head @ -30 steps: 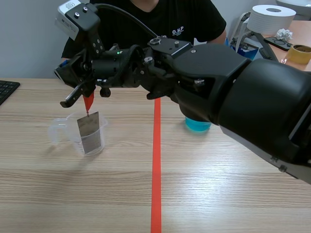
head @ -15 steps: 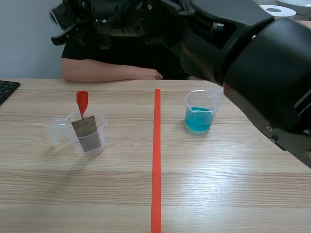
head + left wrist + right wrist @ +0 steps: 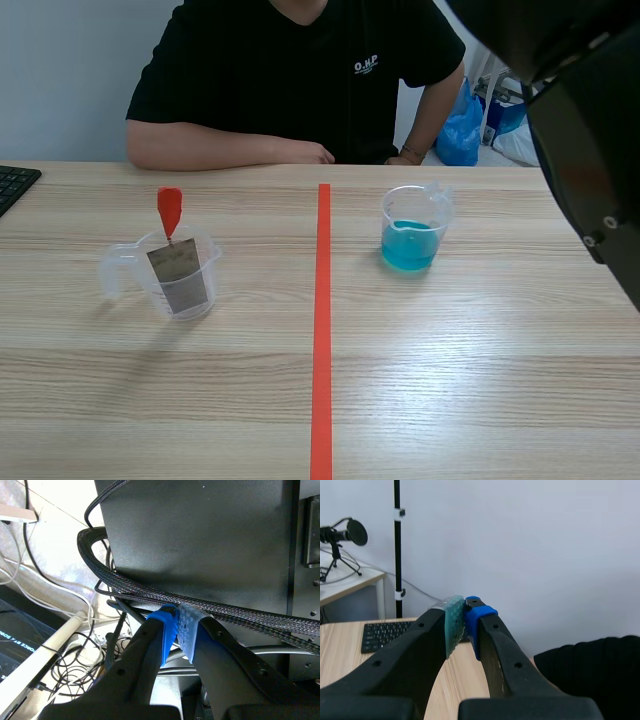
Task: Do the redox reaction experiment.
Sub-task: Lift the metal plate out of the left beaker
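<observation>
Flat grey metal strip [image 3: 181,278] upright in clear plastic beaker [image 3: 140,262]

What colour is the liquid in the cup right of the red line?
The liquid is bright blue, clearest in the scene view.

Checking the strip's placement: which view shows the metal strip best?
Scene view: the metal strip stands in the clear beaker, red clip above the rim. Left wrist view shows only cables; right wrist view a wall and keyboard. Neither shows the strip.
</observation>
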`<move>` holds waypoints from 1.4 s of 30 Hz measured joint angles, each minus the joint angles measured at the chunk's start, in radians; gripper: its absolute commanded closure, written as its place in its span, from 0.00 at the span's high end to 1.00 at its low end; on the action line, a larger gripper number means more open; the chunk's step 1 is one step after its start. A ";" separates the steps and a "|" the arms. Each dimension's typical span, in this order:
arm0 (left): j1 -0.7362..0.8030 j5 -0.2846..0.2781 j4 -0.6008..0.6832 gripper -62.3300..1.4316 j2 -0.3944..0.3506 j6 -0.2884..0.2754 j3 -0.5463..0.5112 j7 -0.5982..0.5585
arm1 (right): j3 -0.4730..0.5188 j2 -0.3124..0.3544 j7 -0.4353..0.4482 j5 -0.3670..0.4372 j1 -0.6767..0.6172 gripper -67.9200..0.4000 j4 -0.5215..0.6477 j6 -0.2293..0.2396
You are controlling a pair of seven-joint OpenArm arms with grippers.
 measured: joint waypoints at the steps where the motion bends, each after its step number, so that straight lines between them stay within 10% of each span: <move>1: 0.000 0.000 0.000 0.09 0.000 0.000 0.000 0.000 | 0.008 0.006 -0.003 0.000 0.000 0.01 0.011 0.000; 8: 0.000 0.000 0.000 0.09 0.000 0.000 0.000 0.000 | 0.030 0.014 -0.026 0.024 -0.001 0.11 0.021 0.000; 14: 0.000 0.000 0.000 0.09 0.000 0.000 0.000 0.000 | 0.030 0.014 0.008 0.024 -0.040 1.00 0.018 0.001; 22: 0.000 0.000 0.000 0.09 0.000 0.000 0.000 0.000 | 0.029 0.031 0.047 0.022 -0.138 1.00 0.013 0.009; 42: 0.000 0.000 0.000 0.09 0.000 0.000 0.000 0.000 | 0.029 0.437 0.167 0.010 -0.412 1.00 0.094 0.057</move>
